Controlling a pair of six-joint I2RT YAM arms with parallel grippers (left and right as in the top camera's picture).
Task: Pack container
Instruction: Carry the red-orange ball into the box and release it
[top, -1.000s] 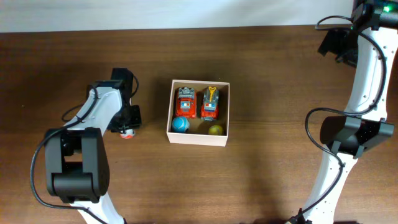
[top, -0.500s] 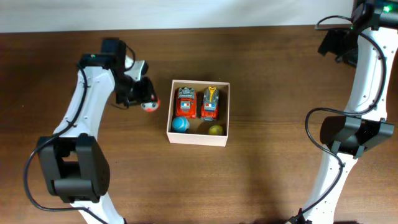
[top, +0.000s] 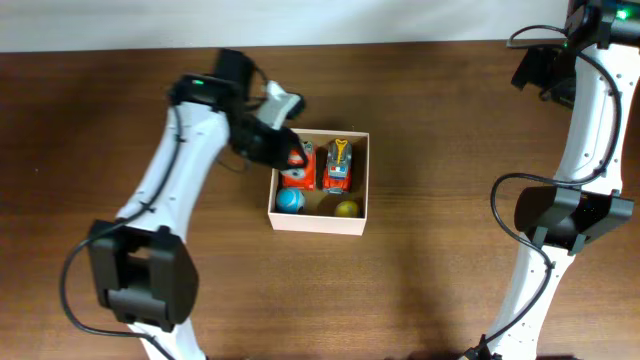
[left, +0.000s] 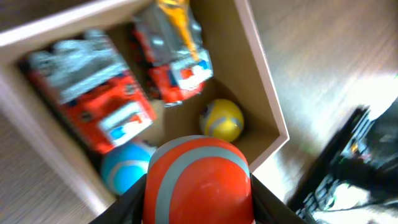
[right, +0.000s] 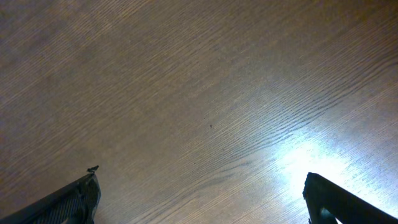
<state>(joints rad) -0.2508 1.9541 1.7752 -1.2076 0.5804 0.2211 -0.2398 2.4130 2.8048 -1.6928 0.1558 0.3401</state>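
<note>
The container (top: 362, 182) is a small white-walled cardboard box in mid-table, brown inside (left: 264, 81). In it lie two red toy trucks (top: 339, 166) (left: 93, 93), a blue ball (top: 289, 200) (left: 123, 173) and a yellow ball (top: 347, 209) (left: 221, 119). My left gripper (top: 288, 152) (left: 198, 202) hangs over the box's back left corner, shut on a red ball with a grey stripe (left: 198, 180) (top: 297, 157). It hides part of the left truck from above. My right gripper (right: 202, 199) is open over bare wood, with nothing between its fingers.
The right arm (top: 580, 130) stands along the table's right side, well away from the box. A pale wall strip (top: 300, 20) runs behind the table's back edge. Dark wood lies all round the box.
The left arm has carried the red ball from the table left of the box up and rightward to above the box's back left corner. The right arm has not moved.
</note>
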